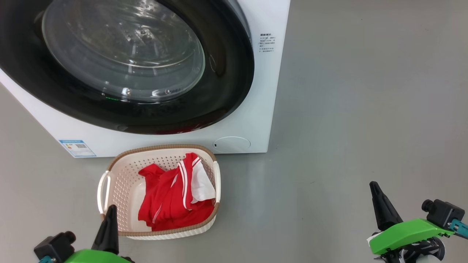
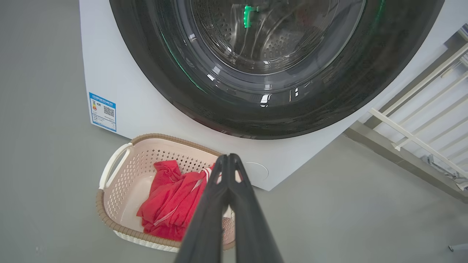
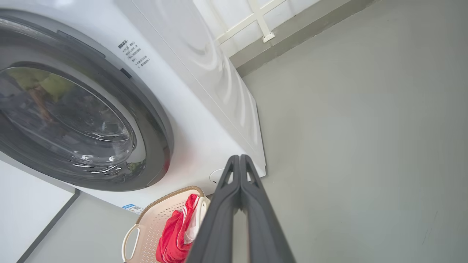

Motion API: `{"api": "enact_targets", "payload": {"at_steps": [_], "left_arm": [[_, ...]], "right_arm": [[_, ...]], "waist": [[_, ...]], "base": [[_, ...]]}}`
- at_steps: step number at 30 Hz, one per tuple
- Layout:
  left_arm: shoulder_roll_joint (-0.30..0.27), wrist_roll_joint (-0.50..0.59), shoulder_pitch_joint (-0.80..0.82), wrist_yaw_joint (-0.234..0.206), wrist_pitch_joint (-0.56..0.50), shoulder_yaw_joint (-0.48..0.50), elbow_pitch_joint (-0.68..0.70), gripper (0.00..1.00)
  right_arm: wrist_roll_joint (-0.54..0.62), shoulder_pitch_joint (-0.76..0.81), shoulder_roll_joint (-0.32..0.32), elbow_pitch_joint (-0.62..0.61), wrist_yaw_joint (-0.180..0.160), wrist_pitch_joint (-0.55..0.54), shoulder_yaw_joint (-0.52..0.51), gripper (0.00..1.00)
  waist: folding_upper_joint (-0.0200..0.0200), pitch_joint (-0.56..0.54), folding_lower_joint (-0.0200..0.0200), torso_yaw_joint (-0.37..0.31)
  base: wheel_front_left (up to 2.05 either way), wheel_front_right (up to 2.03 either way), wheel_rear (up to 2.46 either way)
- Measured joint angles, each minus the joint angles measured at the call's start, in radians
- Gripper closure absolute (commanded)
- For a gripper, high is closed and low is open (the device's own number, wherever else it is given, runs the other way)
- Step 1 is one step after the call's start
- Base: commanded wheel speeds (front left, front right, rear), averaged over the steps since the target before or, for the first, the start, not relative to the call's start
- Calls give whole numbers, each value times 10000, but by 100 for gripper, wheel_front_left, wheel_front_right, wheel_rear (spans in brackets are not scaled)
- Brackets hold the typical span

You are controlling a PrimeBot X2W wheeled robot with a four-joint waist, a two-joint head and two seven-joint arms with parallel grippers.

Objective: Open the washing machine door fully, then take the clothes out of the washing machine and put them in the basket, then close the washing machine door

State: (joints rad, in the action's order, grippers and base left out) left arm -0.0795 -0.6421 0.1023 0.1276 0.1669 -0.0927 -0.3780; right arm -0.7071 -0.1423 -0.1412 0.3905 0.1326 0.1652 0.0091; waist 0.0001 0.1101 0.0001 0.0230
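Open floor (image 1: 347, 128) right of the basket (image 1: 161, 147), basket top clear, washing machine door (image 1: 226, 91) shut

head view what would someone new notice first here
The washing machine door, a huge glossy black ring around bulging glass, looks shut and takes up the upper left. Just below it on the grey floor, the bright red clothes lie in the cream basket. The left hand and right hand point up, shut, at the lower corners.

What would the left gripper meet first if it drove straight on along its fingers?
Probably the white lower front of the washing machine, just under the washing machine door; the shut left gripper points over the basket and clothes. Depth is unclear; the basket's far rim could come first.
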Motion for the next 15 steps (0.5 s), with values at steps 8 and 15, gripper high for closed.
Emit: {"api": "enact_targets", "payload": {"at_steps": [8, 15], "left_arm": [[21, -869, -1, 0, -192, 121, 107, 100], [25, -1488, -1, 0, -399, 232, 169, 100]], "right_arm": [[-798, 4, 82, -105, 0, -236, -157, 100], [-1335, 7, 123, -174, 0, -414, -226, 100]], "waist": [[0, -91, 0, -20], [0, -160, 0, -35]], "base": [[0, 0, 0], [0, 0, 0]]}}
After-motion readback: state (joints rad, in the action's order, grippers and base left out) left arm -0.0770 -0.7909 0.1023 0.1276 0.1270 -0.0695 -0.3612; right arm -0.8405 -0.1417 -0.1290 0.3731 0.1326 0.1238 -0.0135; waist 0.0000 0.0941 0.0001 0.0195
